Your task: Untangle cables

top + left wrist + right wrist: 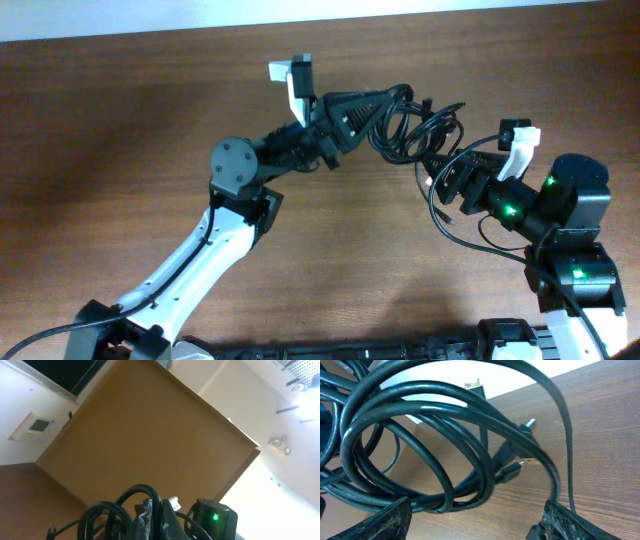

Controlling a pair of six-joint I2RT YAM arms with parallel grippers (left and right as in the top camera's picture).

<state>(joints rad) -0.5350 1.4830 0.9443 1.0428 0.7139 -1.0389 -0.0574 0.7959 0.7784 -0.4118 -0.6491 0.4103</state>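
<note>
The left claw is clenched on the cables, gripping the looped bundle at its tip over the tabletop. The right claw is released, with its fingers spread wide. The coils span between both claws, directly ahead of the right claw's gap. Two small plug ends sit beyond the loops.

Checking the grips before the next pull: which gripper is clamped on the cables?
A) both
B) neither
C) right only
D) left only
D: the left gripper is shut on the cables at one end of the tangle, while the right gripper has its fingers wide apart, with the loops hanging loose in front of them.
</note>
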